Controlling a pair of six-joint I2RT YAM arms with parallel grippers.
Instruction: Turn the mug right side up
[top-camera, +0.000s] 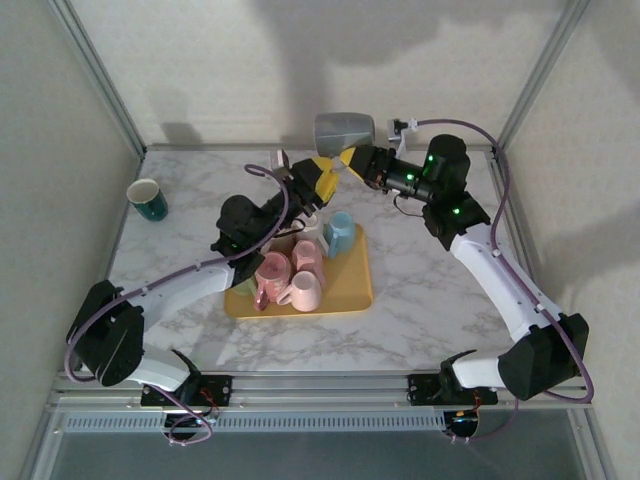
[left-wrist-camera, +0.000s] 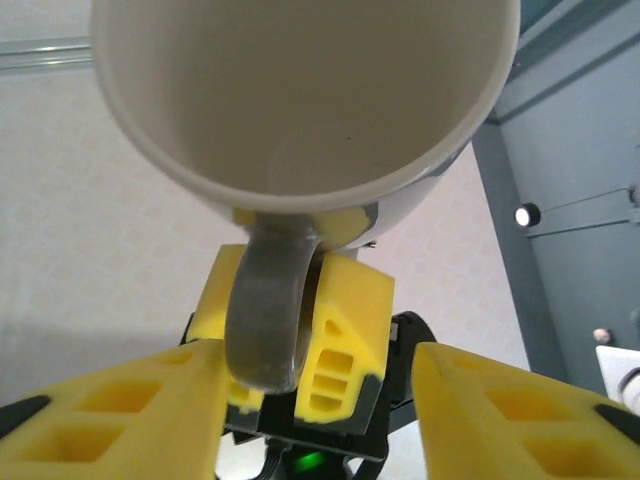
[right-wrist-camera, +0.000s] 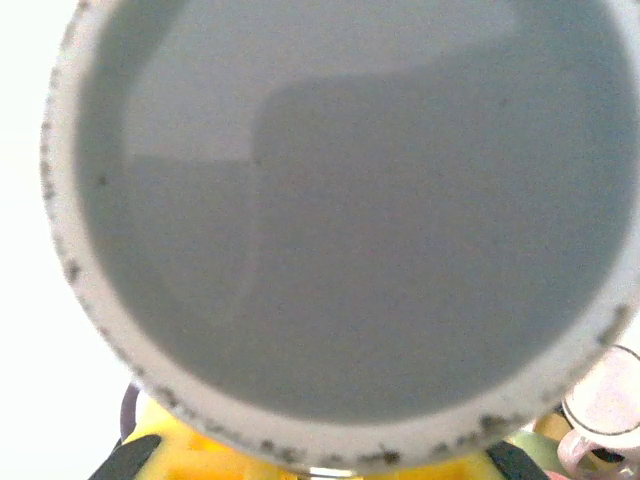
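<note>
One marbled table (top-camera: 420, 290), mug (top-camera: 345, 130) apparently aloft.

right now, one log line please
right gripper shut on grey mug handle | left gripper open beside it | mug in air

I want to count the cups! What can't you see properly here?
Top view: the left arm covers some cups on the tray.
Right wrist view: the grey mug, close and blurred, hides the table; a pink cup is cut off at the corner.
Top view: the teal mug is too small to see inside.
</note>
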